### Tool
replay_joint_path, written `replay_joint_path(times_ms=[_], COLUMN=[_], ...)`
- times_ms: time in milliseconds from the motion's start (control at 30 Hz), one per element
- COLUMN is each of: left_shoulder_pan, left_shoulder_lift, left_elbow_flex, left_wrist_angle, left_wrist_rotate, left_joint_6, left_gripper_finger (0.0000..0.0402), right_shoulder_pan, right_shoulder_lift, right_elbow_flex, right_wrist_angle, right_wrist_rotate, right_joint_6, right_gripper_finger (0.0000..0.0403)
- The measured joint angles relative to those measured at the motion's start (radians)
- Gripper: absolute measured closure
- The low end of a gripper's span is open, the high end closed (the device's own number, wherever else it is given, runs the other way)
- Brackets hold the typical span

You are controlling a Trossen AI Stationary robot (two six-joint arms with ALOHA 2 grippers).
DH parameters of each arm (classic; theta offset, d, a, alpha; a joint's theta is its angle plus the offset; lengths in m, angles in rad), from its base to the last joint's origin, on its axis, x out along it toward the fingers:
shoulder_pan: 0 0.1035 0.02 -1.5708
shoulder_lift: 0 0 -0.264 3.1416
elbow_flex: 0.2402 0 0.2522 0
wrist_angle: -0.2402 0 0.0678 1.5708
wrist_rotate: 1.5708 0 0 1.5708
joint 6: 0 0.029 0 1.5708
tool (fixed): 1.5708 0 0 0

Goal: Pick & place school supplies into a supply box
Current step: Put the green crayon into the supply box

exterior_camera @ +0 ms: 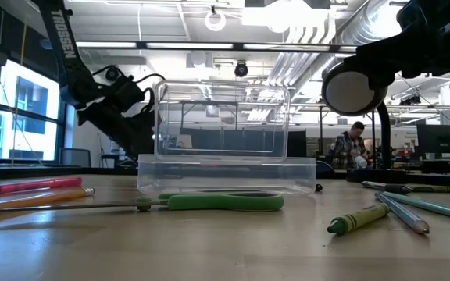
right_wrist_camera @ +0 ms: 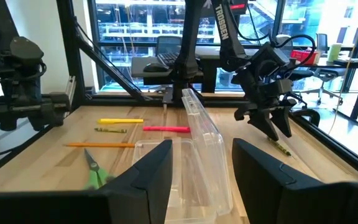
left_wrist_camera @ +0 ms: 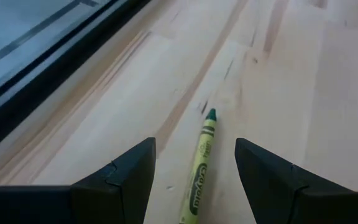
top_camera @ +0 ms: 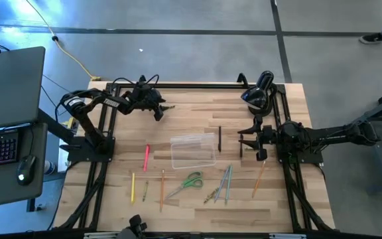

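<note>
Wooden slats make up the worktop, framed by black rails on a grey concrete floor; the low view looks past it into an office, where a person stands far off.

At the far left edge, the left gripper hangs low with its jaws spread wide, and the left wrist view reveals what lies under them: a green crayon flat on the wood between the two fingers, touched by neither.

Nearer the front lie a pink marker, a yellow pencil, an orange pencil and the green-handled scissors. The supply box sits mid-table with its lid raised (the low view shows the lid standing upright behind the tray); nothing shows inside it. A dark pencil lies just beside its right side, and a loose bunch of grey and greenish pencils rests further forward.

On the right, the right gripper faces the box with jaws partly open and empty. Another orange pencil lies near it.
</note>
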Motion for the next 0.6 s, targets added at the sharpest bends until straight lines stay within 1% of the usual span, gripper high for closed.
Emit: replay_joint_path(times_ms=[100,200,333,467,600], left_shoulder_pan=[0.0,0.0,0.0,-0.001,0.0], left_shoulder_lift=[0.0,0.0,0.0,0.0,0.0], left_elbow_flex=[0.0,0.009,0.075,0.163,0.225], left_wrist_angle=[-0.011,-0.042,-0.227,-0.408,-0.501], left_wrist_rotate=[-0.002,-0.054,-0.114,-0.137,-0.154], left_joint_6=[0.015,0.025,0.089,0.14,0.17], left_gripper_finger=[0.0151,0.0151,0.0151,0.0151,0.0151], right_shoulder_pan=[0.0,0.0,0.0,0.0,0.0], right_shoulder_lift=[0.0,0.0,0.0,0.0,0.0], right_elbow_flex=[0.0,0.0,0.0,0.0,0.0], right_wrist_angle=[0.0,0.0,0.001,0.008,0.009], right_wrist_rotate=[0.0,0.0,0.0,0.0,0.0], right_joint_6=[0.0,-0.001,-0.003,-0.003,-0.003], right_gripper_finger=[0.0256,0.0256,0.0256,0.0256,0.0256])
